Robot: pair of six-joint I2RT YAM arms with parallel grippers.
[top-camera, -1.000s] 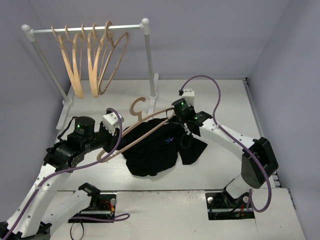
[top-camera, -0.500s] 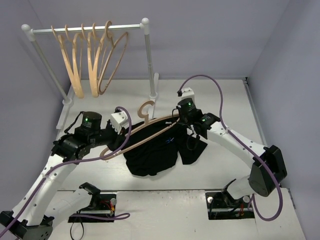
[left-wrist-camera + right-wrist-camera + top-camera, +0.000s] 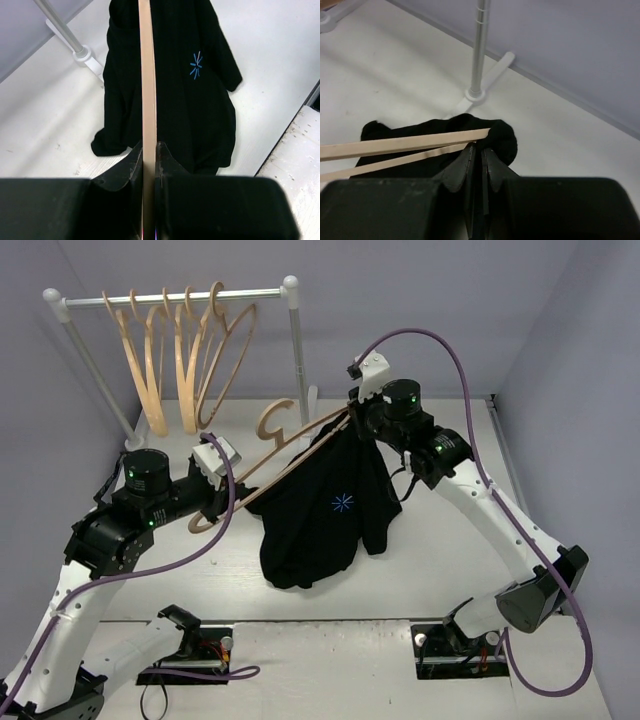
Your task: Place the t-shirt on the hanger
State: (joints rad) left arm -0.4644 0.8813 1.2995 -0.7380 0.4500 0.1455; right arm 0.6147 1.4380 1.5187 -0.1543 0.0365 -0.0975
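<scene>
- Two claws share the load. The left claw (image 3: 148, 150) is clamped on the hanger (image 3: 290, 462) near its lower-left end, which carries the frame tilted, rising towards the upper centre of the top view.
- The right claw (image 3: 480, 151) is pinched together on shirt (image 3: 335, 510) fabric at the hanger's upper-right tip. The likely purpose is to draw the cloth over that shoulder.
- The shirt hangs at frame centre, directly below the right claw. Its lower edge appears to rest on the table (image 3: 450, 570).
- The hanger's lower-left half shows bare wood, so the shirt is judged only partly on.
</scene>
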